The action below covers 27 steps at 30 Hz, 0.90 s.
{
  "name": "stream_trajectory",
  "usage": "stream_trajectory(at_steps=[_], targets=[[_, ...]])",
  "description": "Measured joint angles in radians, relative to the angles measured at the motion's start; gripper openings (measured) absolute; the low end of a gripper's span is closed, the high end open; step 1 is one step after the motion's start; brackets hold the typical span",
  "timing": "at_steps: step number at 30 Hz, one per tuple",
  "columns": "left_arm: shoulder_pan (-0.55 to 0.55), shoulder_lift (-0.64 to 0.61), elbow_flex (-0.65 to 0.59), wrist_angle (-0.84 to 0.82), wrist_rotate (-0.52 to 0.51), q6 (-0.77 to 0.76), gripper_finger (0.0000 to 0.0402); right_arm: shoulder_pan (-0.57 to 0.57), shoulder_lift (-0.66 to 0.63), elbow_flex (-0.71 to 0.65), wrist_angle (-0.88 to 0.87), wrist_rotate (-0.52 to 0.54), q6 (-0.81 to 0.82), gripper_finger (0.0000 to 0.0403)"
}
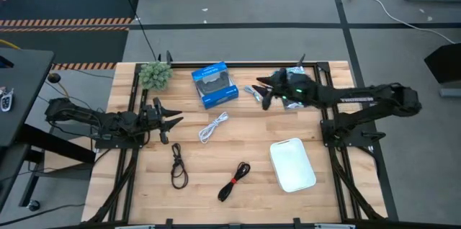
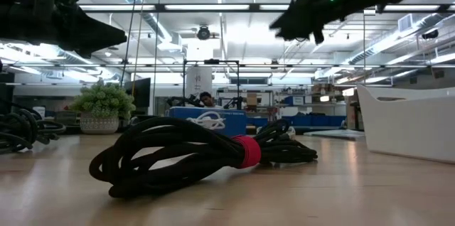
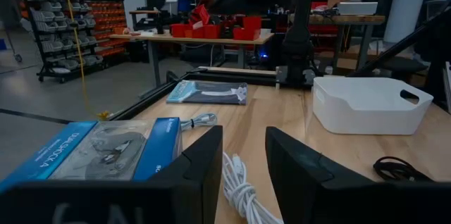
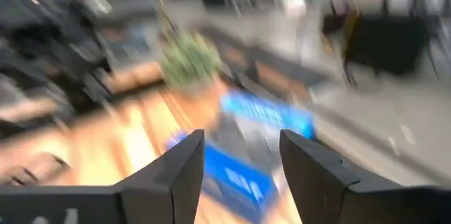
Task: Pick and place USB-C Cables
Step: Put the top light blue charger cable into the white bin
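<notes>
Four cable bundles lie on the wooden table. The white cable (image 1: pixel 214 126) is in the middle, the dark loop (image 1: pixel 178 165) nearer the front, the black cable with the red tie (image 1: pixel 234 181) to its right, and the short silvery-grey cable (image 1: pixel 253 92) beside the blue box. My left gripper (image 1: pixel 169 122) hovers open at the left, pointing toward the white cable (image 3: pixel 239 189). My right gripper (image 1: pixel 263 88) is open above the silvery-grey cable, held off the table (image 2: pixel 306 13); its wrist view is blurred.
A white bin (image 1: pixel 292 164) stands front right. The blue box (image 1: pixel 215 83) and a small potted plant (image 1: pixel 155 75) sit at the far edge. A flat packet (image 3: pixel 208 92) lies under the right arm. Bare wood shows between the cables.
</notes>
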Motion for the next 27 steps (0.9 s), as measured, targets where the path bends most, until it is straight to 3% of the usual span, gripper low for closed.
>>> stream_trajectory(at_steps=[7, 27], targets=[[0.0, 0.0, 0.0, 0.0, 0.0, 0.0, 0.0117, -0.071, 0.255, 0.189, -0.387, -0.003, 0.087, 0.0178], [0.0, 0.0, 0.0, 0.0, 0.0, 0.0, 0.0117, -0.224, 0.71, 0.641, -0.891, -0.125, -0.046, 0.0199]])
